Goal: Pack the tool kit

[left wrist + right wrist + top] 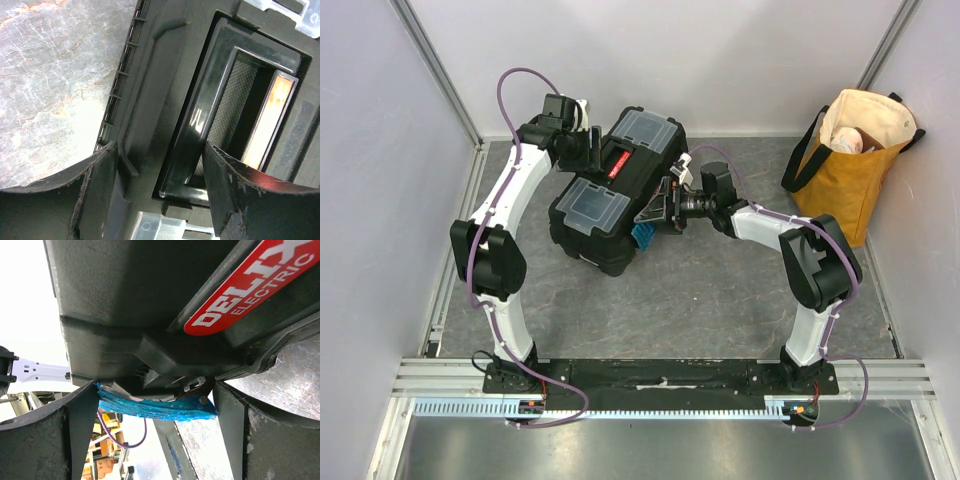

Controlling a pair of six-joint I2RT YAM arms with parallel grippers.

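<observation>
The tool kit's black toolbox [582,238] lies diagonally at mid-table with its lid down, showing two clear-lidded compartments [592,200] and a red panel [623,163]. My left gripper [590,143] is at the box's far-left long side. In the left wrist view, the left gripper [160,155] is part open around the toolbox's edge, with one finger on the outer wall and the other in the handle recess [240,100]. My right gripper [660,208] is at the box's right side. It [156,390] stands open, straddling the blue latch [155,407] below the red panel [260,285].
A mustard-yellow tote bag [850,170] stands open at the back right, close to the right wall. White walls enclose the grey mat [720,300] on three sides. The blue latch [642,236] sticks out from the box's near-right side.
</observation>
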